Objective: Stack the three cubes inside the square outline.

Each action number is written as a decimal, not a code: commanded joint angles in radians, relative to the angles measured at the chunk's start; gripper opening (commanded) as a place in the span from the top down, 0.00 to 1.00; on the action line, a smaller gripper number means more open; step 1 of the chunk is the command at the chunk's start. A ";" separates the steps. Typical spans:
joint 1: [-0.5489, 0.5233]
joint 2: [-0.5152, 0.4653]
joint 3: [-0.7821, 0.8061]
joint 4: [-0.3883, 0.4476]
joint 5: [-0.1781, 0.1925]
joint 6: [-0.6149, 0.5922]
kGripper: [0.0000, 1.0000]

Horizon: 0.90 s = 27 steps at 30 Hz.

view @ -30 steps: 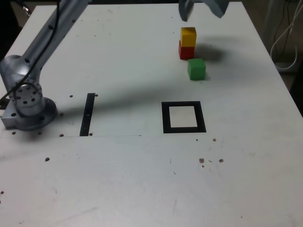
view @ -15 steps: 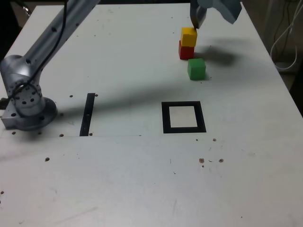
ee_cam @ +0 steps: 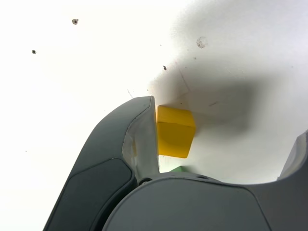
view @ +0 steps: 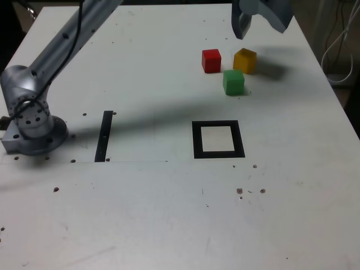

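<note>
end effector [view: 256, 17]: top edge of exterior view, about 12 o'clock from the yellow cube; jaws spread wide, nothing gripped
wrist view: one dark finger [ee_cam: 139, 144] right beside the yellow cube [ee_cam: 175, 131], contact can't be told; other finger at the frame edge, well apart from it
yellow cube [view: 244, 60]: flat on the counter [view: 169, 214], alone
red cube [view: 211, 61]: on the counter, at 9 o'clock of yellow, small gap between
green cube [view: 233, 82]: on the counter, about 5 o'clock of red, 7 o'clock of yellow; near both, not touching; a green sliver [ee_cam: 180, 169] shows in wrist view
stack: none, all three cubes single
square outline [view: 218, 139]: black frame, pale centre, 6 o'clock of green cube, well apart; no cube inside
black strip [view: 104, 135]: 9 o'clock of the outline
arm base [view: 31, 121]: exterior view's left, arm running up towards 1 o'clock
</note>
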 commanded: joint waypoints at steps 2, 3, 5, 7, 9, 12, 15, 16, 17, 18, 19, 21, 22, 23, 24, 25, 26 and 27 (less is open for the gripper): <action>0.000 -0.001 0.019 0.016 0.023 0.001 0.01; 0.001 -0.007 0.033 0.020 0.033 0.001 0.01; 0.003 -0.022 0.072 0.024 0.050 -0.002 0.01; 0.008 -0.046 0.129 0.017 0.062 -0.008 0.01; 0.014 -0.083 0.206 -0.013 0.067 -0.015 0.01; 0.026 -0.153 0.325 -0.073 0.064 -0.027 0.01; 0.036 -0.218 0.410 -0.109 0.065 -0.042 0.01; 0.038 -0.231 0.423 -0.109 0.068 -0.050 0.01; 0.039 -0.241 0.435 -0.108 0.070 -0.058 0.01; 0.041 -0.248 0.446 -0.105 0.072 -0.067 0.02; 0.042 -0.252 0.459 -0.101 0.074 -0.078 0.02; 0.049 -0.259 0.492 -0.095 0.076 -0.111 0.03; 0.054 -0.262 0.512 -0.093 0.076 -0.131 0.03; 0.058 -0.264 0.532 -0.091 0.076 -0.149 0.03; 0.062 -0.266 0.552 -0.091 0.076 -0.167 0.03; 0.066 -0.269 0.571 -0.091 0.076 -0.184 0.03; 0.070 -0.272 0.589 -0.091 0.076 -0.200 0.02; 0.072 -0.275 0.602 -0.090 0.076 -0.213 0.02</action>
